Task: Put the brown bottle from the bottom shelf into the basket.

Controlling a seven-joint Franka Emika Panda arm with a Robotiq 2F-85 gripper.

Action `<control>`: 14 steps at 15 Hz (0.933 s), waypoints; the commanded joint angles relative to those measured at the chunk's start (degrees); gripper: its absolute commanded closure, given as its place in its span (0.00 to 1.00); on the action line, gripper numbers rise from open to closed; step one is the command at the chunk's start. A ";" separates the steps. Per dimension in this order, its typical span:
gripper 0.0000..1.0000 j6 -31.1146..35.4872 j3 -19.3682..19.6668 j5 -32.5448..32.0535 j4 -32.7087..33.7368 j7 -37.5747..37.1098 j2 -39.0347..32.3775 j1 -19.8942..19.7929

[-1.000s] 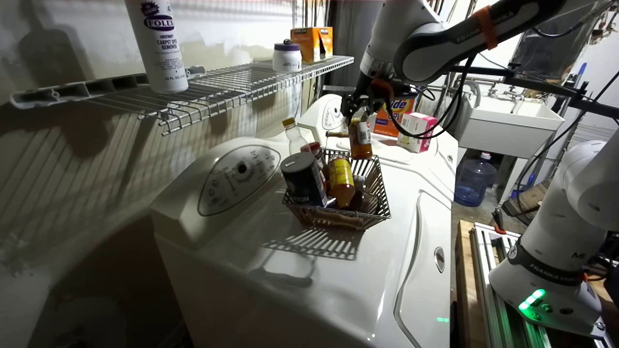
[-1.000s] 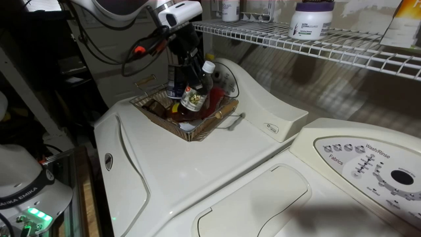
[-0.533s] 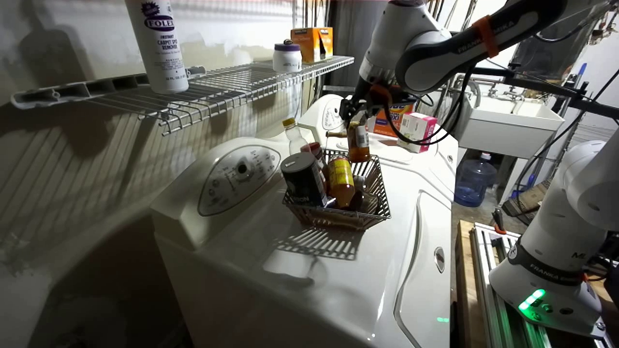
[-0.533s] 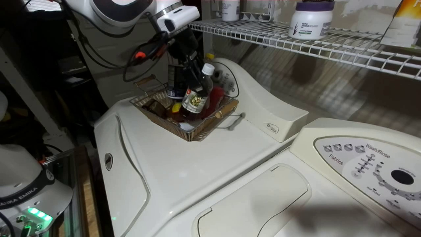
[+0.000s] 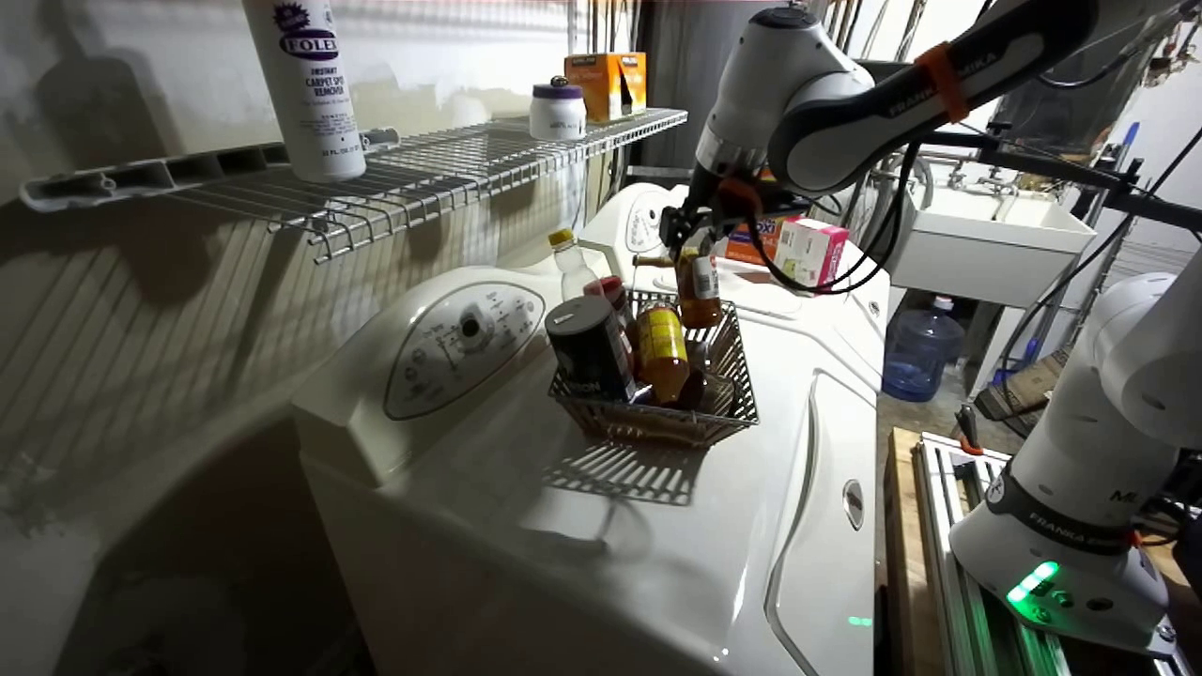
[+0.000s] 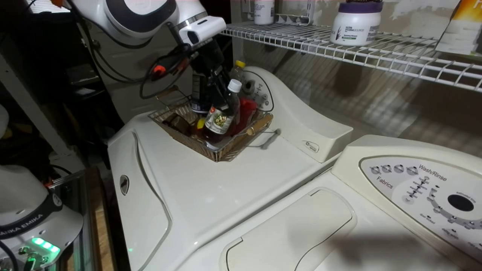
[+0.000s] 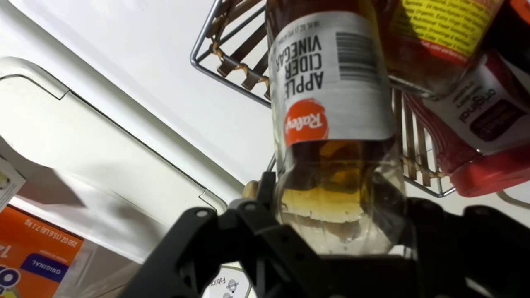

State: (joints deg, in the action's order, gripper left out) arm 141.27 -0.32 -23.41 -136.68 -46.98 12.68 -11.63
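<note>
The brown bottle, with a white cap and pale label, is tilted in my gripper in both exterior views (image 5: 700,291) (image 6: 218,121) and the wrist view (image 7: 331,78). My gripper (image 5: 688,246) is shut around its upper part, below the cap; the gripper also shows in an exterior view (image 6: 226,105) and the wrist view (image 7: 331,198). The bottle's base dips into the opening of the wire basket (image 5: 744,371), also seen in an exterior view (image 6: 216,153) and the wrist view (image 7: 232,85). I cannot tell whether the base touches anything. The white wire shelf (image 5: 451,169) is above and beside the basket.
A dark can (image 5: 587,343), a yellow-labelled bottle (image 5: 664,352) and a red squeeze bottle (image 7: 480,120) crowd the basket. A clear yellow-capped bottle (image 5: 573,270) stands near them. A white bottle (image 5: 315,103), jar (image 5: 558,113) and orange carton (image 5: 601,80) stand on the shelf.
My gripper and the brown bottle have moved down, and the base is now lower in the basket's opening. In an exterior view the cap has shifted down and slightly left. The grip is unchanged.
</note>
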 commanded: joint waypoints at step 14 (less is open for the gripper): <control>0.00 -2.83 -2.07 0.05 0.34 -0.07 4.34 1.25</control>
State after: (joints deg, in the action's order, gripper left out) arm 141.11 -1.63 -23.41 -136.23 -46.99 14.05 -11.01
